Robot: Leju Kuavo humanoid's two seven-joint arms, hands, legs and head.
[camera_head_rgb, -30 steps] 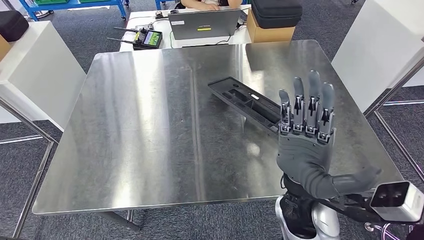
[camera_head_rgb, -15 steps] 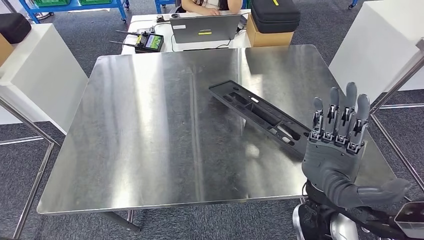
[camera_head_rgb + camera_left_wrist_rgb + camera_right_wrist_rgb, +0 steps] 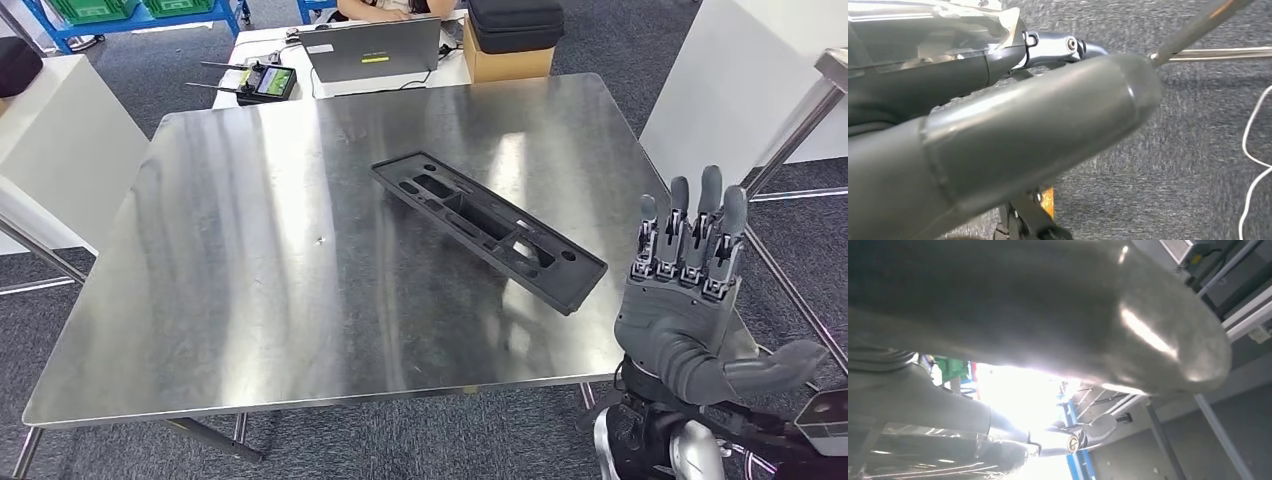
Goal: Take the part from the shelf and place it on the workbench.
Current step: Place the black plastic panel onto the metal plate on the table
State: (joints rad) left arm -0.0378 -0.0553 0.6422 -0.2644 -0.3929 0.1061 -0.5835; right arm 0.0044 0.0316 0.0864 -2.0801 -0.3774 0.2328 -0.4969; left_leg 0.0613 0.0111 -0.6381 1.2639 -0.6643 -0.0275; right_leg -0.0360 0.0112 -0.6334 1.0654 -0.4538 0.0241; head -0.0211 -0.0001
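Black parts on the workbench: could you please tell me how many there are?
1. The black part lies flat and diagonal on the workbench, right of its centre, apart from the right hand. None seems hidden.

A square workbench (image 3: 250, 300) with a brushed steel top stands on thin metal legs over grey carpet (image 3: 430, 440). One thing lies on it — a long black plastic part (image 3: 487, 228), flat and set diagonally, right of centre, its near end pointing toward the front right corner.
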